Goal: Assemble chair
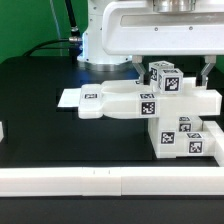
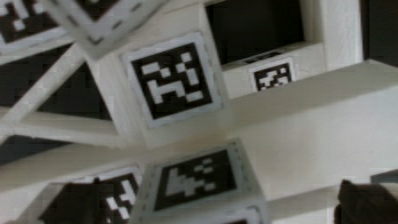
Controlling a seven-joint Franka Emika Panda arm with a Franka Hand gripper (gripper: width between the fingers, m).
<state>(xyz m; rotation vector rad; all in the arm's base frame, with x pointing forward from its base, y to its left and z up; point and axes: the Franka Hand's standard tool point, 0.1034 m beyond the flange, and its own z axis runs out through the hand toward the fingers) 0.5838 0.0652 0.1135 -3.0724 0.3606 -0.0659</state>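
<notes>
The chair is a partly joined cluster of chunky white tagged parts (image 1: pixel 150 103) on the black table, right of centre in the exterior view. A small tagged block (image 1: pixel 163 76) stands up from its top. My gripper (image 1: pixel 172 70) hangs just above the cluster, open wide, with one dark finger (image 1: pixel 137 64) on each side of that block. In the wrist view the tagged white parts (image 2: pixel 175 80) fill the picture. The dark fingertips (image 2: pixel 80 205) sit at the two lower corners, and a tagged face (image 2: pixel 199 178) lies between them with a gap to the other finger. My gripper (image 2: pixel 222 208) holds nothing.
The marker board (image 1: pixel 72 98) lies flat on the table at the exterior view's left of the chair parts. A long white border rail (image 1: pixel 100 181) runs along the front edge. The robot's white base (image 1: pixel 100 40) stands behind.
</notes>
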